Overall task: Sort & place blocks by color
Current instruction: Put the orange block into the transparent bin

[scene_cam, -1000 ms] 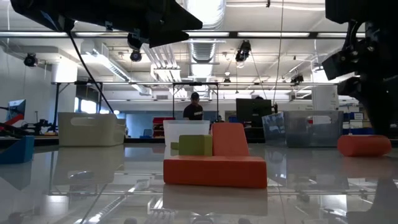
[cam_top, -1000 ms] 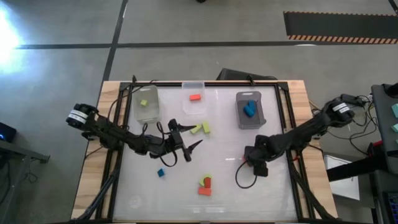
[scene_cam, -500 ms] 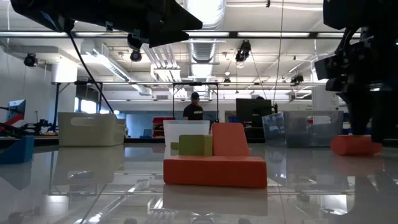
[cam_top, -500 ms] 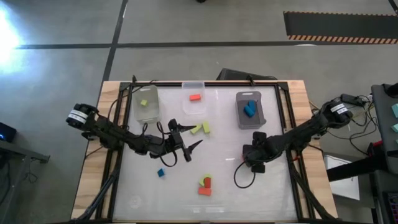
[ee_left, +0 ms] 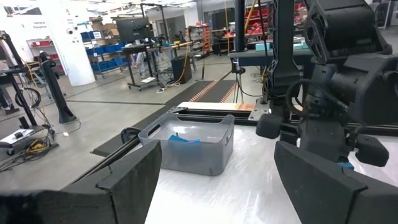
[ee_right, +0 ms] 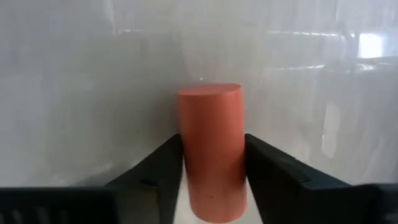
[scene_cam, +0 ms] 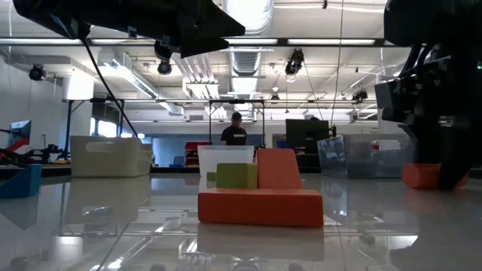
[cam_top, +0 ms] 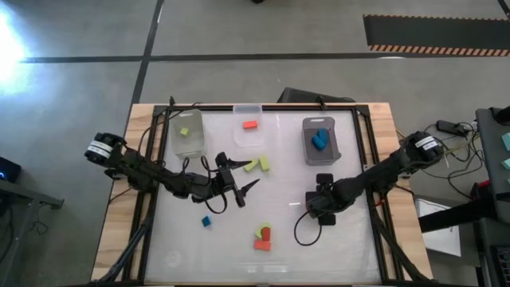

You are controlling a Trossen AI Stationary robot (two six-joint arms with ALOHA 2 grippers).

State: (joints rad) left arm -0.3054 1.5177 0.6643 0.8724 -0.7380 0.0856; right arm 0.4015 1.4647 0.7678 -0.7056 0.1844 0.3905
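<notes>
An orange-red cylinder block (ee_right: 210, 149) lies on its side on the table, and my right gripper (ee_right: 211, 168) is shut on it at the table's right middle (cam_top: 319, 204). In the low view the block (scene_cam: 419, 176) peeks out beside that gripper. My left gripper (cam_top: 241, 189) hovers open near the table's middle, touching nothing. Loose on the table are two lime blocks (cam_top: 257, 165), a blue cube (cam_top: 205, 222), and an orange-red and green cluster (cam_top: 262, 237). In the low view that cluster shows as an orange-red bar (scene_cam: 260, 208) bearing a green block (scene_cam: 236, 175). My right gripper pinches the orange-red cylinder between its two fingers, one pad on each curved side (ee_right: 186, 155), near the end closer to the wrist. The fingers come from above, slanting down. The cylinder lies level, its underside (scene_cam: 416, 185) on the table.
Three bins stand along the far edge. A clear bin (cam_top: 187, 132) holds a lime block, a clear bin (cam_top: 248, 127) holds an orange-red block, and a grey bin (cam_top: 320, 142) holds blue blocks. Cables trail by both arms. A person stands far behind the table (scene_cam: 235, 129).
My right gripper has moved toward the table's left and come down over the orange-red cylinder, which now sits between its fingers. The left arm has kept still.
</notes>
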